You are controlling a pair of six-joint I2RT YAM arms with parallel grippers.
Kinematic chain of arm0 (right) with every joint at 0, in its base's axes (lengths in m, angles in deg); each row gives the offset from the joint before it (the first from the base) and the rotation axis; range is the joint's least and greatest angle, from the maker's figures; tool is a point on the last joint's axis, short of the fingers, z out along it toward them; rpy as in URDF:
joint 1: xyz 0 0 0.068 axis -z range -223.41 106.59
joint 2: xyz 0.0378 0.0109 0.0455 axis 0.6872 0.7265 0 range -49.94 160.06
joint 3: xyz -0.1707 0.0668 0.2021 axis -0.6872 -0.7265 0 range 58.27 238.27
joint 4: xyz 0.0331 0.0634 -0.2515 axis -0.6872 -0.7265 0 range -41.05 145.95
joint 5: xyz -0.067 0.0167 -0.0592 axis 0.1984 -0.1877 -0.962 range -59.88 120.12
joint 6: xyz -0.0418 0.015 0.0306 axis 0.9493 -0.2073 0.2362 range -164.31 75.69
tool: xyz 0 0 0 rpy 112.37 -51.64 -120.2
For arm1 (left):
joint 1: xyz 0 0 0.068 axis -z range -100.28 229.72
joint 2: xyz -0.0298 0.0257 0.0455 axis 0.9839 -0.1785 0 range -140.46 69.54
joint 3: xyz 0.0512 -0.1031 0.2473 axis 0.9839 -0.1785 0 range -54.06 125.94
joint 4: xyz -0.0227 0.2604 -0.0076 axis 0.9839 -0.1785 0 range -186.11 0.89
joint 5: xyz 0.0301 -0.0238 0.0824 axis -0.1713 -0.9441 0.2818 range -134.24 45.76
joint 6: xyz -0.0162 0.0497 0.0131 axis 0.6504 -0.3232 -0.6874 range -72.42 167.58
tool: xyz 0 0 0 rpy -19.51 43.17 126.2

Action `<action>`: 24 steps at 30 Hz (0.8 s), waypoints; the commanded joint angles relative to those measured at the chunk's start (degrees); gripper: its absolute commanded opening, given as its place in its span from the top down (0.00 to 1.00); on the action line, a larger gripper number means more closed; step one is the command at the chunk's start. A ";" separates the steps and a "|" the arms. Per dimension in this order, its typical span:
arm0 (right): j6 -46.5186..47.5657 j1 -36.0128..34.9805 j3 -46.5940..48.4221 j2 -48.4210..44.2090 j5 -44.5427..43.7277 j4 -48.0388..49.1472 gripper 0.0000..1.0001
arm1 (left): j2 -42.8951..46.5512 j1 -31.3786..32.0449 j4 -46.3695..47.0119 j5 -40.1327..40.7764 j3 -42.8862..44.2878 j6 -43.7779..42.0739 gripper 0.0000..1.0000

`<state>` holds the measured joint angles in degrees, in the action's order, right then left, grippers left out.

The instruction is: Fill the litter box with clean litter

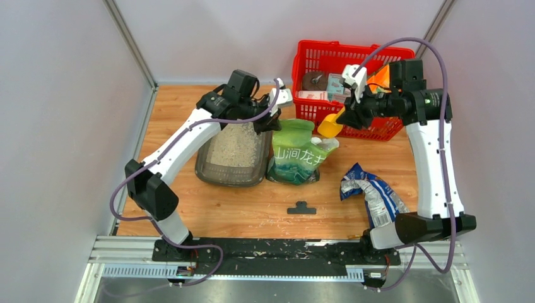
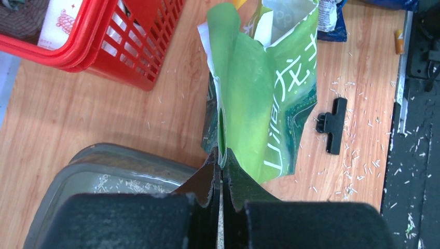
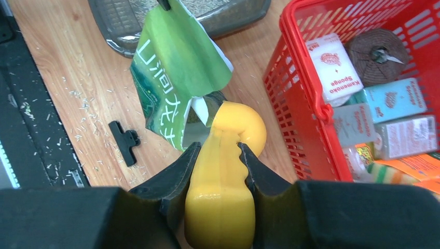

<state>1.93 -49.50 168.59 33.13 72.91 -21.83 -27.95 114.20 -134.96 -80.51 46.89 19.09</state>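
My wooden counter [image 1: 189, 211], with five things lying on it.
I see the litter box [image 1: 230, 181] left of centre, a green bag [image 1: 295, 158] standing just beside it, a red basket [image 1: 309, 110] at the far right, a crumpled blue bag [image 1: 375, 196] nearer me, and a black clip [image 1: 301, 207] among pale flecks [image 2: 363, 166].

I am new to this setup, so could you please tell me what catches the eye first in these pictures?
The green bag stands mid-table, its top edge pinched in the shut left gripper, beside the litter box holding pale litter. The right gripper grips a yellow scoop close to the bag's opening, in front of the red basket at the far right.
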 commanded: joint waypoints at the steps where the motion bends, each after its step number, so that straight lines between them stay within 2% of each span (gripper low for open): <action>1: 1.75 -0.07 -0.46 -5.10 -4.02 -17.76 1.00 | 5.12 0.15 6.73 3.48 -2.68 5.63 1.00; 8: -0.79 -0.15 1.56 -8.62 -2.10 -17.67 1.00 | 8.02 0.15 10.42 4.81 -5.85 7.57 1.00; 13: -0.10 -0.77 -4.67 -10.12 -0.86 -17.58 1.00 | 8.20 0.15 11.57 4.28 -6.11 8.71 1.00; 24: 3.86 -1.12 -9.60 -9.77 -2.36 -17.67 1.00 | 10.30 0.15 12.62 4.28 -7.69 9.59 1.00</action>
<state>3.66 -50.15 159.45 23.71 70.04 -22.22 -21.51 114.57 -126.33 -76.69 39.22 27.98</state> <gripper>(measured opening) 0.298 0.009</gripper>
